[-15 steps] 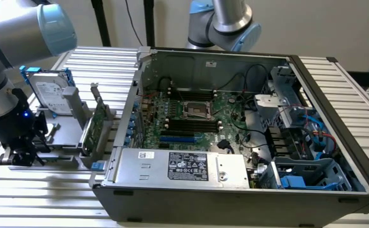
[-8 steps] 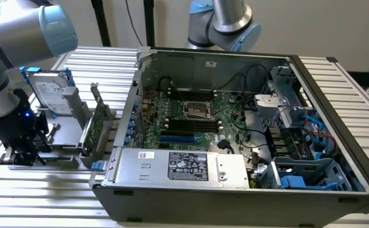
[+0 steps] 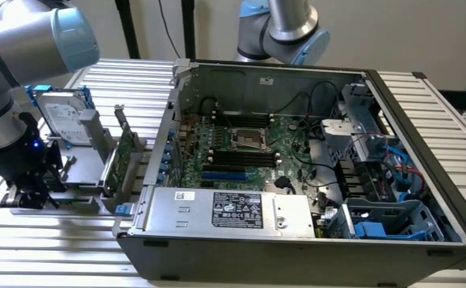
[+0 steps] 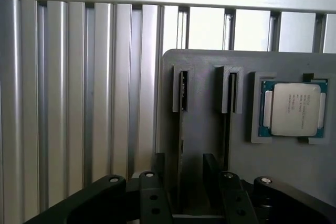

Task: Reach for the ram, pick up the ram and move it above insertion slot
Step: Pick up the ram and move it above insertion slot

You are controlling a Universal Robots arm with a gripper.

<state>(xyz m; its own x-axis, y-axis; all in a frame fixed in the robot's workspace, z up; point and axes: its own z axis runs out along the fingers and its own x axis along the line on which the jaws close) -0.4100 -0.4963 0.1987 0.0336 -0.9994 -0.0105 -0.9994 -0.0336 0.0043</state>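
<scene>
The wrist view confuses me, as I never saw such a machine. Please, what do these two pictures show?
This is a robot arm working beside an open computer case. The exterior view comes from a camera off the arm. The wrist view comes from a camera on the wrist, looking past the gripper. Its two dark fingers stand open on either side of the ram, a thin stick seen edge-on in a slot of a grey holder. Nothing is held yet. A processor chip lies in the same holder, on a ribbed metal table.

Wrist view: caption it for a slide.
Open gripper straddling the ram in its grey holder, a processor alongside.
</scene>
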